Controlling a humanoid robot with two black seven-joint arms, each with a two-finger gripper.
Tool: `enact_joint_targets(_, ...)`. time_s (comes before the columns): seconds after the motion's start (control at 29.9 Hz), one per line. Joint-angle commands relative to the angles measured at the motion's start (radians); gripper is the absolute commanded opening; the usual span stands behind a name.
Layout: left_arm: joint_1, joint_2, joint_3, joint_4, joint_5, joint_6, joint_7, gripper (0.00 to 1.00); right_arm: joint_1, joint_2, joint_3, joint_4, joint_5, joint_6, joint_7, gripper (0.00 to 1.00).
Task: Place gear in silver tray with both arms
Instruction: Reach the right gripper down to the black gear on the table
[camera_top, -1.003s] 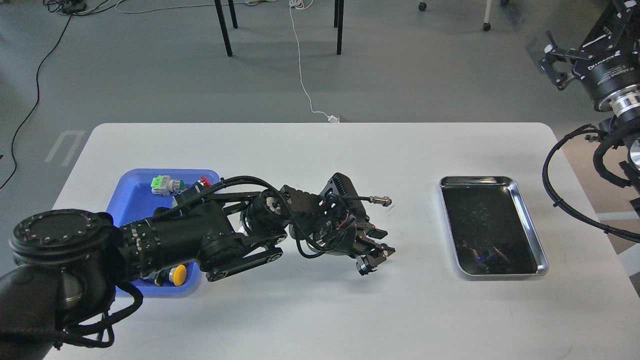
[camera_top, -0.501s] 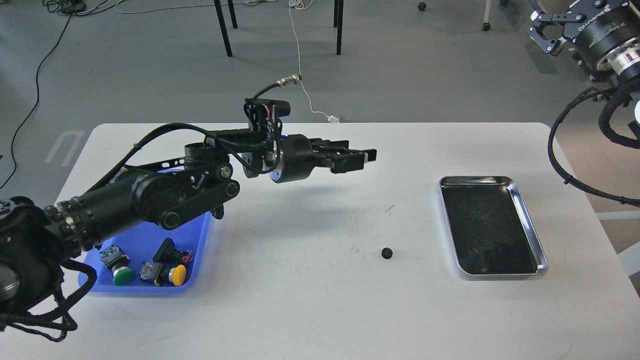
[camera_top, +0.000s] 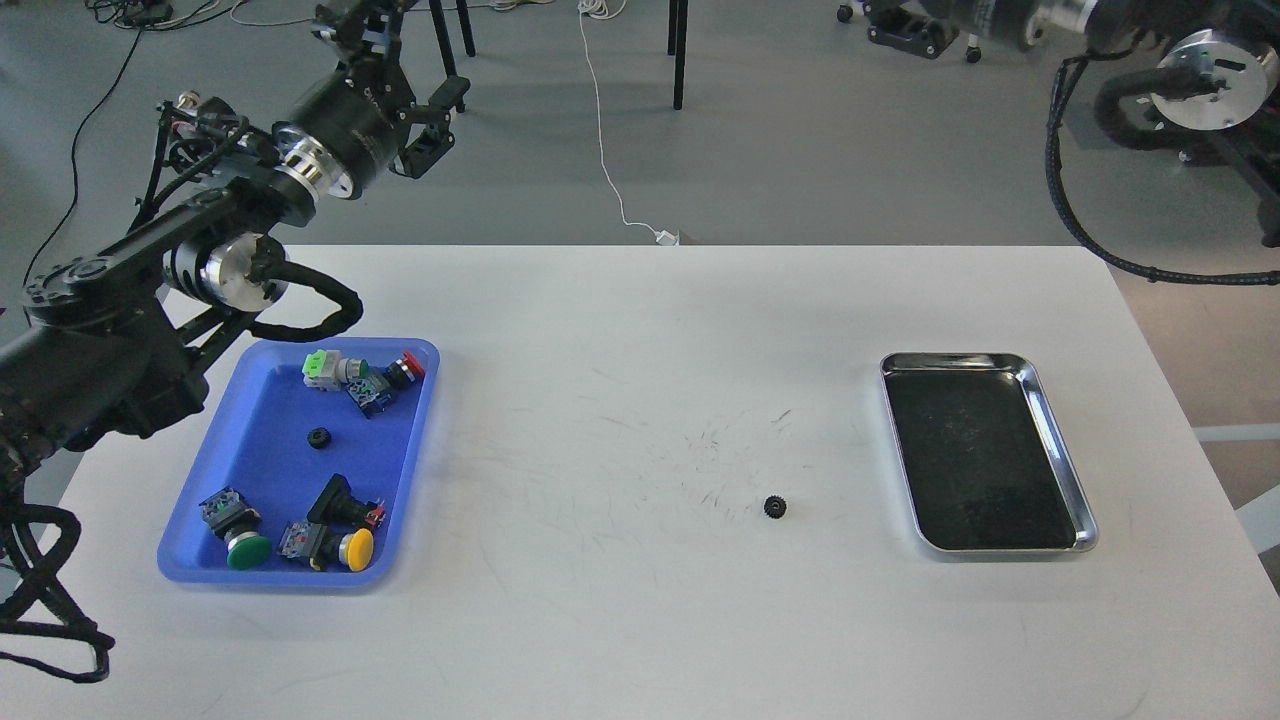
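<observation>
Parked high and back from the table (camera_top: 640, 620), well apart from everything on it: left gripper (camera_top: 400, 70), claws spread and pinching nothing. Likewise up near the top edge on the other side: right gripper (camera_top: 905, 25), dark and partly cut off, so cannot tell whether spread or pressed together. Probably held off like this to leave the working surface open to view and to give either arm a clear descent. Far below and to the right of the left gripper, below and to the left of the right one, touched by neither: the gear (camera_top: 774, 507), alone on bare tabletop, near the silver tray (camera_top: 1060, 450) but not in it. Judged the natural pick for the right arm, being on that side. Small, black, round, toothed at the edge, lying flat; likely fiddly to pinch from above. Nothing seen in the silver tray itself, only its dark mirror-like bottom. Beneath the left gripper, the blue tray (camera_top: 200, 560), with push-button switches (camera_top: 340, 545) and a second small black gear (camera_top: 319, 437).
</observation>
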Motion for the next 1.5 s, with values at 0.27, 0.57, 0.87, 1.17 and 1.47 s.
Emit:
enact_joint_targets(0.27,0.058,0.037,-0.098,0.005,-0.117,-0.034,0.008,0.98,0.173,0.125,-0.42,0.241,-0.489,0.0,0.027,0.93)
enact_joint_targets(0.57,0.058,0.038,-0.1,0.005,-0.117,-0.032,0.008,0.98,0.112,0.299,-0.696,0.264,-0.775,0.0,0.104,0.81)
enact_joint_targets(0.87,0.058,0.035,-0.1,0.001,-0.112,-0.032,0.008,0.98,0.06,0.307,-0.793,0.263,-0.936,-0.047,0.104,0.71)
enact_joint_targets(1.17,0.053,0.047,-0.104,-0.06,-0.112,-0.005,0.002,0.98,0.025,0.328,-0.795,0.258,-0.934,-0.075,0.101,0.66)
enact_joint_targets(1.47,0.05,0.057,-0.106,-0.062,-0.108,0.004,0.0,0.98,0.008,0.337,-0.798,0.26,-0.934,-0.075,0.072,0.54)
